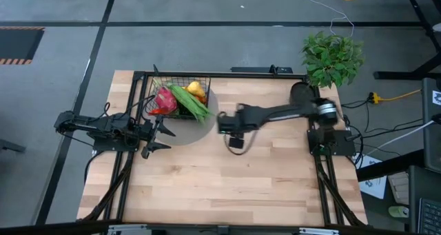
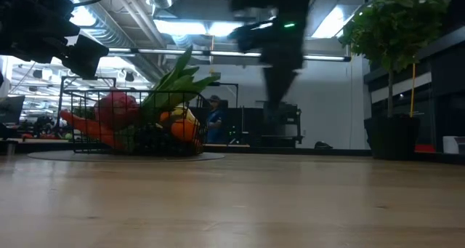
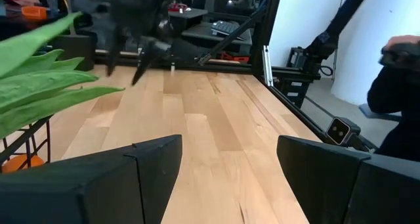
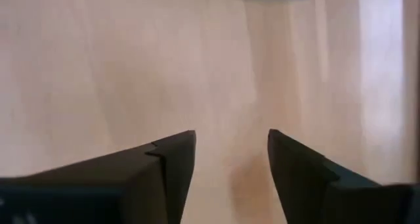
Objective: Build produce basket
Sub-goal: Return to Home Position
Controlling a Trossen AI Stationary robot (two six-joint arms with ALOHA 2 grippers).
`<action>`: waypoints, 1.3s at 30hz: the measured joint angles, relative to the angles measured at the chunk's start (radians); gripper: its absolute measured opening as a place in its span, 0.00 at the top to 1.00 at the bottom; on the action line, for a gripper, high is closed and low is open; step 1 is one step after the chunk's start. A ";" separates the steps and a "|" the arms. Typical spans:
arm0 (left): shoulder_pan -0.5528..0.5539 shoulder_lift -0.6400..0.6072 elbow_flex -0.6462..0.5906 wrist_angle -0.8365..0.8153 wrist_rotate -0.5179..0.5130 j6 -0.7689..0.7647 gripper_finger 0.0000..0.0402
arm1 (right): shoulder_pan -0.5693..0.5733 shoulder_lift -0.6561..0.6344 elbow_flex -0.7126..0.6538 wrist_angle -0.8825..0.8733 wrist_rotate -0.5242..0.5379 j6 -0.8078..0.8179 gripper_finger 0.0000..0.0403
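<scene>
black wire-mesh basket (image 1: 160,83), pink dragon fruit (image 1: 165,98), green leaves (image 1: 190,101), orange fruit (image 1: 195,89), pale wood table (image 1: 227,180), grey round mat (image 1: 200,128)

No words, numbers, labels or brand names could be read in any view. The only sign-like mark was a patch of orange-and-black warning stripes (image 1: 19,45) on the floor, well to the left of the table (image 1: 241,187), and no lettering could be made out on it
</scene>
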 joint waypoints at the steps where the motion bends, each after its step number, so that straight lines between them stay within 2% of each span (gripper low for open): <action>1: 0.000 0.000 0.000 0.000 0.000 0.000 0.40 | 0.011 -0.059 -0.083 0.045 0.001 0.044 0.56; 6: 0.000 0.000 0.000 0.000 0.000 0.000 0.40 | 0.057 -0.351 -0.477 0.266 0.004 0.236 0.56; 12: 0.000 0.000 0.000 0.000 0.000 0.000 0.40 | 0.071 -0.666 -0.898 0.558 0.001 0.371 0.56; 19: 0.000 0.000 0.000 0.000 0.000 0.000 0.40 | 0.086 -0.919 -1.269 0.968 0.006 0.405 0.56; 23: 0.000 0.000 0.000 0.000 0.000 0.000 0.40 | 0.095 -1.011 -1.409 1.197 0.005 0.330 0.56; 26: 0.000 0.000 0.000 0.000 0.000 0.000 0.40 | 0.111 -1.074 -1.485 1.284 0.006 0.230 0.56; 31: 0.000 0.000 0.000 0.000 0.000 0.000 0.40 | 0.148 -1.199 -1.568 1.315 0.004 0.112 0.56; 39: 0.000 0.000 0.000 0.000 0.000 0.000 0.40 | 0.198 -1.445 -1.576 1.189 0.004 -0.091 0.56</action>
